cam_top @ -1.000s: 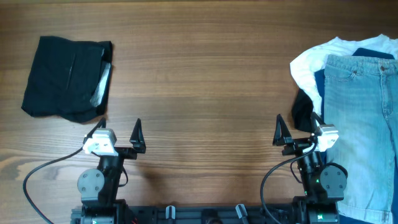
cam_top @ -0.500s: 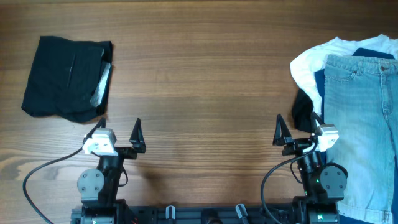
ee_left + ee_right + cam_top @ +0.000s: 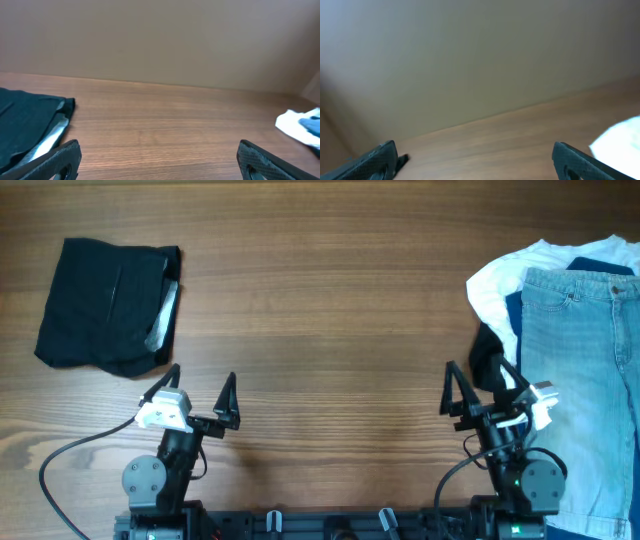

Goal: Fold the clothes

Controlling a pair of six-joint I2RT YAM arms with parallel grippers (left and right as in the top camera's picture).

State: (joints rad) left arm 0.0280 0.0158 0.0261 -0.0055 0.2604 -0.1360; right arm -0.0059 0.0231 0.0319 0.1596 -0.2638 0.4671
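Plainly, the coming move involves both arms. Seen from above, the shorts [image 3: 585,370] lie at 3 o'clock from the right gripper [image 3: 476,385], just beside it. From the left gripper [image 3: 203,388] they are also at 3 o'clock but well apart, so the right arm is the nearer. Their long axis runs from 12 to 6 o'clock, with the waistband at the 12 o'clock end. The legs run down past the right arm's base to the picture's lower edge.

Both grippers hover well above the table [image 3: 330,310] with jaws spread wide, holding nothing. In each wrist view the two fingers stand far apart at the lower corners.

The shorts are faded light-blue denim, spread fairly flat and not yet folded. Their 3 o'clock side is cut off by the picture's edge. They rest on a pile: a white cloth [image 3: 495,280] bulges out at 10 o'clock from them, a navy cloth [image 3: 605,266] peeps out above the waistband, and a black scrap [image 3: 486,352] shows at their 9 o'clock edge, nearly touching the right gripper. A folded black cloth [image 3: 100,305] lies at 11 o'clock from the left gripper.
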